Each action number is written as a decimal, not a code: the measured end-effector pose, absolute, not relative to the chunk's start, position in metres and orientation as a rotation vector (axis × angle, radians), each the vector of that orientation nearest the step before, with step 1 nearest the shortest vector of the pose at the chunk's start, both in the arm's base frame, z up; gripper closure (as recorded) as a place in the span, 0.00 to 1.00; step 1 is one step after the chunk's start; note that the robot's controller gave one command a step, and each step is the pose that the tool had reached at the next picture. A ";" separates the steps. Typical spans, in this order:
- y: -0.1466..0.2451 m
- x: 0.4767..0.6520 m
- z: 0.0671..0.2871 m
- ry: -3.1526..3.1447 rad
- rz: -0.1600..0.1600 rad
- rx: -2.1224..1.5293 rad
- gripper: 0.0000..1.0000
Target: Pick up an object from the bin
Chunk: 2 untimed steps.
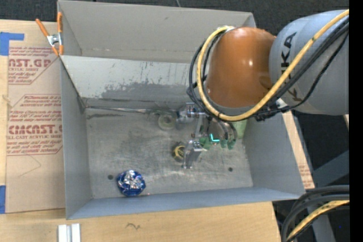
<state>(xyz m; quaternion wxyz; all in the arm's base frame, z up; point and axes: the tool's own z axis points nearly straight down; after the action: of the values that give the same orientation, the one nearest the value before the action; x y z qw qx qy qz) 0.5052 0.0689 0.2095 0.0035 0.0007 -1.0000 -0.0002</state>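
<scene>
Grey metal bin [74, 122], scuffed floor. Front-left corner: shiny blue crumpled ball [131, 183], well apart from tool. Further right, near back wall: pale ring [166, 121]. Centre floor: small yellowish piece [180, 150], tool [190, 158] low just beside it. Released or clenched, can't tell. Arm in from right, orange cover [238, 68] above, wrist pointing down.

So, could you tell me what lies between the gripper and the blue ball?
In the camera view, a small yellowish piece lies between the gripper and the blue shiny ball, just beside the gripper; then bare bin floor.
</scene>
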 end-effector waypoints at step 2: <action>0.043 0.546 0.074 -3.139 -0.004 -0.126 1.00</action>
<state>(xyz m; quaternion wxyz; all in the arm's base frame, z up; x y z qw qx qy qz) 0.5460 0.0430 0.0738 0.0002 -0.0402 -0.9992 -0.0013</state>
